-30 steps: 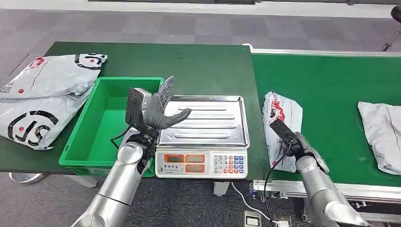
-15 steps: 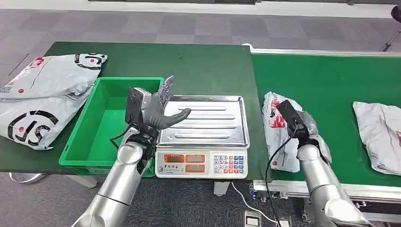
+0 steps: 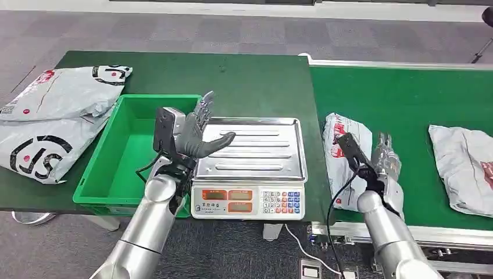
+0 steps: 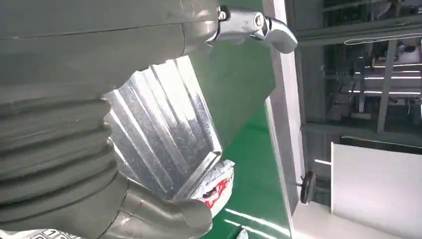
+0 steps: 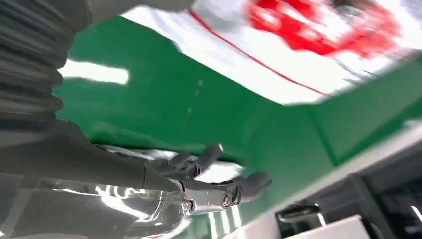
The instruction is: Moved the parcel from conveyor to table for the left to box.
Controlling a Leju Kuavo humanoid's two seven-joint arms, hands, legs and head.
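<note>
A grey-white parcel with red print point(image 3: 344, 152) lies on the green conveyor belt point(image 3: 407, 104), close to its left end. My right hand point(image 3: 385, 164) is just to the right of this parcel, low over the belt, with its fingers stretched out and holding nothing. In the right wrist view the right hand's fingers point(image 5: 214, 181) hover over the belt and the parcel point(image 5: 298, 45) lies beyond them. My left hand point(image 3: 196, 131) is raised and open at the left edge of the scale tray point(image 3: 256, 148), with its thumb over the steel. The left wrist view shows the tray point(image 4: 164, 129) with the parcel point(image 4: 217, 183) past its corner.
A green bin point(image 3: 132, 152) stands left of the scale point(image 3: 247, 200) on the dark green table point(image 3: 244, 81). Two big grey bags point(image 3: 52, 116) lie at the table's left end. A second grey parcel point(image 3: 465, 165) lies further right on the belt.
My right hand has moved from the parcel's near end to its right side and has stretched its fingers out. The second parcel has drifted a little to the left. The left hand is unchanged.
</note>
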